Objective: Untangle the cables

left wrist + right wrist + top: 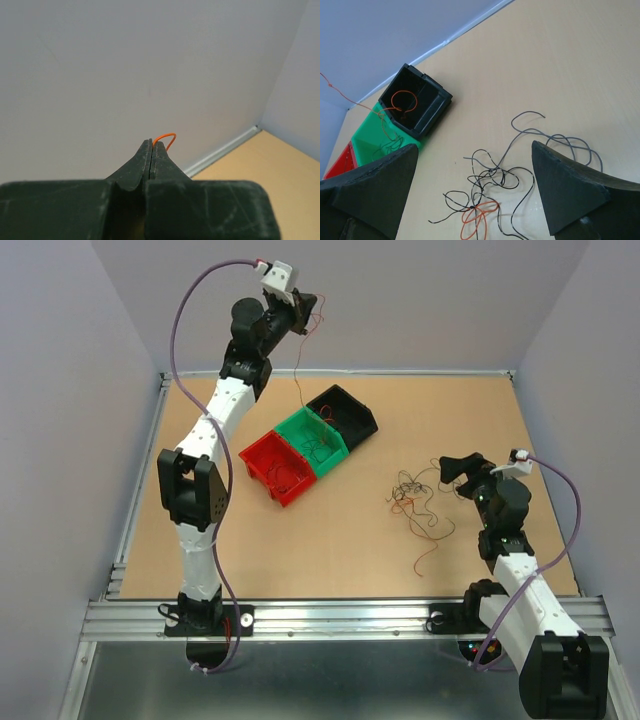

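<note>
My left gripper is raised high over the table's back edge and is shut on a thin orange cable. That cable hangs down towards the bins. In the left wrist view the orange cable loops out of the closed fingertips. A tangle of black, grey and orange cables lies on the table at right. My right gripper hovers open just right of it. In the right wrist view the tangle lies between the spread fingers, untouched, with an orange loop at its near end.
Three bins stand in a diagonal row: red, green and black, each with thin cables inside. The black bin holds an orange coil. An orange cable from the tangle trails towards the front. Grey walls enclose the table.
</note>
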Robot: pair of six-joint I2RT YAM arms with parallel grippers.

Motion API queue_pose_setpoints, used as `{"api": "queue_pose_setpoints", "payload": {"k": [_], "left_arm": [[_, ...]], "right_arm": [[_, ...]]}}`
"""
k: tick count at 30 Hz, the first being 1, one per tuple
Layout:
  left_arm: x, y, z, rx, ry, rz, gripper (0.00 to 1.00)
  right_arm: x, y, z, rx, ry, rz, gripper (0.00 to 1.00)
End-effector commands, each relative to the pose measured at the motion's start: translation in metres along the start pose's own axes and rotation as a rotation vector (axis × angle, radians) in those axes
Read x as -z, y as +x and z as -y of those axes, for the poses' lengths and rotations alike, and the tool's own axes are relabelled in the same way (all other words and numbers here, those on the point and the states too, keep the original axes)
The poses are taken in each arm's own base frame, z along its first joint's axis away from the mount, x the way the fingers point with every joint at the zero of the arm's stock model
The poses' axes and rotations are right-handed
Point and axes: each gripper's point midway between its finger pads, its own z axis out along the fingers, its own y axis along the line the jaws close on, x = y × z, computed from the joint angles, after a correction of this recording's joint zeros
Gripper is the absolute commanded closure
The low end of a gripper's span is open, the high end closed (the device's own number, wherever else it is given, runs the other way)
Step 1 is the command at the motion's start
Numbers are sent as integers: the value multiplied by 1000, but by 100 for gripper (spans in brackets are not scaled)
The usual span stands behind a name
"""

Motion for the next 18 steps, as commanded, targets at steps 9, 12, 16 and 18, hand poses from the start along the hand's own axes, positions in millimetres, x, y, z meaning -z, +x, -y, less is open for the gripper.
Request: {"api": "queue_pose_setpoints", "payload": {"k": [9, 12, 16, 18], "left_arm": [[-18, -76, 58, -22, 135, 203, 100], [-25, -95, 59, -21, 103, 255, 100], [-38, -81, 59, -46, 79, 260, 100], [-39, -78, 59, -52, 80, 268, 100]], "right_arm": [[-2, -13, -15, 18, -61, 28, 0], [-4, -12, -15, 23, -64, 21, 0], [-4, -12, -17, 25, -74, 20, 0], [-4, -11, -18, 26, -83, 17, 0]]}}
